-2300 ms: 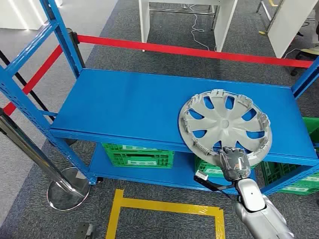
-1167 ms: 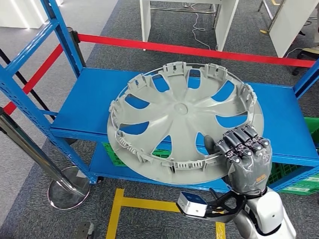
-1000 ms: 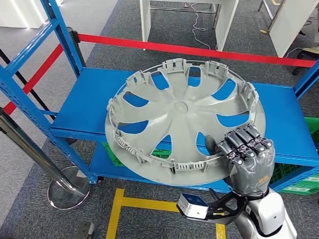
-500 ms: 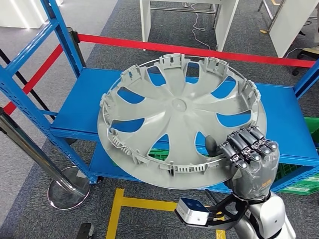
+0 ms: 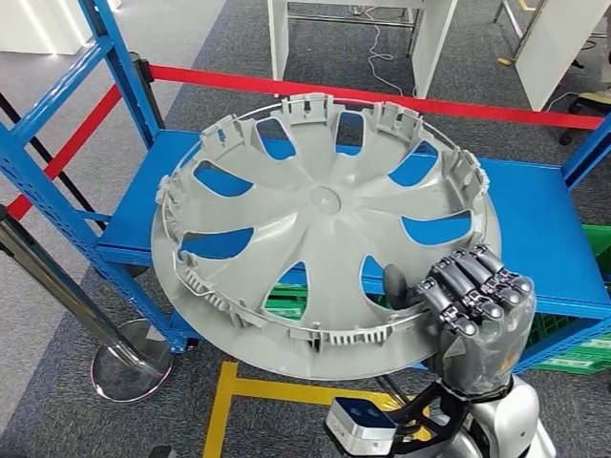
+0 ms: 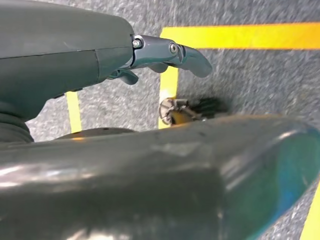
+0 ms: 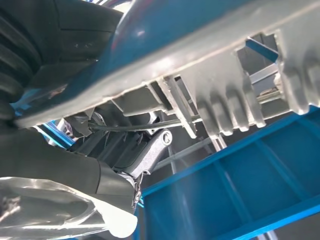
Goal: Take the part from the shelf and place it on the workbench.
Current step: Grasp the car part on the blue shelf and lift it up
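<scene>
Hubcap, grey and spoked, is held up off the blue shelf, lying nearly flat with its clipped inner side facing up. The right hand grips its rim at about 4 o'clock: the dark fingers curl over the rim from above and the thumb pokes up through a spoke opening just inside the edge. In the right wrist view the hubcap's ribbed rim runs across the hand, with the shelf's blue beams behind it.

The hubcap's 12 o'clock edge overlaps the red barrier tape in the picture; its 7 o'clock edge hangs out past the shelf's front lip, over the carpet and the yellow floor tape. The blue upright stands off to the 10 o'clock side, apart from the rim. A chrome post with a round base stands at 8 o'clock, lower down. Green crates sit on the lower shelf, seen through the spokes.

The left hand hangs above the carpet and yellow tape, fingers stretched out and holding nothing.
</scene>
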`<state>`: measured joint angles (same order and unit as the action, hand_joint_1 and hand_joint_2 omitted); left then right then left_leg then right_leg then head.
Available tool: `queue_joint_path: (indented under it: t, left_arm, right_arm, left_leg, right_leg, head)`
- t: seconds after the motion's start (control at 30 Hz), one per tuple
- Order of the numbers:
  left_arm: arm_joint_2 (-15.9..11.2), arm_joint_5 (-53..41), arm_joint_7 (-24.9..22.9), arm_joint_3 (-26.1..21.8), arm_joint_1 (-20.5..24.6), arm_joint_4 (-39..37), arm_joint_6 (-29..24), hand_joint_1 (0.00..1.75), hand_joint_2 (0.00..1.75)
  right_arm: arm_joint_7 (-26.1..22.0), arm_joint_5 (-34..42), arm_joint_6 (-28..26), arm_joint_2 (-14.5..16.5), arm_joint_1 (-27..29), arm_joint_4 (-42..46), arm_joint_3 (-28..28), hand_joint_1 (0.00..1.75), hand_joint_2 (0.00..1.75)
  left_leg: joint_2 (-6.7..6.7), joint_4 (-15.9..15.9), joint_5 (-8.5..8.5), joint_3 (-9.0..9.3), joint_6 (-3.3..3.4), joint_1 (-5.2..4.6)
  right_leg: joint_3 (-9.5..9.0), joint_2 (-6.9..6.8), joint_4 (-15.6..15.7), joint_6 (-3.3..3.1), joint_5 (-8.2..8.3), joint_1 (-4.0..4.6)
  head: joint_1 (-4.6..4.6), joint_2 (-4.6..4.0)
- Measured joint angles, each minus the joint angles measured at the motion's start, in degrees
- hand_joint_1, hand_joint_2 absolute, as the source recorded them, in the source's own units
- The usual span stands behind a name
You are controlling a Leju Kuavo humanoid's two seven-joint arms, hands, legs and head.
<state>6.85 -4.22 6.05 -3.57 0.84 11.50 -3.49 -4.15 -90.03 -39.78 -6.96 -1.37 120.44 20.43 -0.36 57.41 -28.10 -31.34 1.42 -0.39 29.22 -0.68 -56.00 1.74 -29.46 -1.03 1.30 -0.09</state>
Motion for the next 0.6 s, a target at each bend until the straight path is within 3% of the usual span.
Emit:
queue_joint_path:
  t: [0.3, 0.47, 0.53, 0.6]
  left_arm:
    - [-1.09, 0.66, -0.14, -0.25, -0.58, -0.20, 0.90, 0.00, 0.00]
    - [-1.33, 0.84, -0.21, -0.28, -0.64, -0.24, 0.67, 0.00, 0.00]
    - [-1.31, 0.82, -0.23, -0.28, -0.63, -0.24, 0.58, 0.00, 0.00]
    - [-1.26, 0.66, -0.25, -0.28, -0.63, -0.24, 0.48, 0.00, 0.00]
  right_arm:
    - [1.74, -0.03, 0.03, 0.85, -0.89, 1.41, 1.73, 1.75, 1.75]
    - [1.96, -0.04, 0.05, 1.19, -1.04, 1.86, 2.12, 1.75, 1.75]
    - [1.95, 0.15, 0.06, 1.24, -1.18, 2.06, 2.22, 1.75, 1.75]
    - [1.34, 0.97, 0.07, 1.28, -1.22, 2.09, 2.33, 1.75, 1.75]
  left_leg:
    - [-0.01, 0.27, -0.15, -0.05, 0.21, -0.24]
    - [0.01, -0.20, 0.09, 0.18, 0.93, -0.22]
    - [0.10, -1.01, 0.64, 0.65, 1.49, 0.06]
    - [0.16, -1.17, 0.84, 0.74, 1.71, 0.08]
  right_leg:
    - [-0.01, -0.04, 0.12, 0.13, 0.05, -0.18]
    - [-0.04, -0.01, 0.22, 0.82, -0.09, -0.29]
    - [1.40, 0.21, -2.73, 0.95, -2.14, -0.22]
    - [5.15, 0.44, -10.24, 0.88, -5.72, -0.21]
  head:
    - [-0.03, 0.00]
    - [-0.01, 0.00]
    - [0.19, 0.00]
    - [0.41, 0.00]
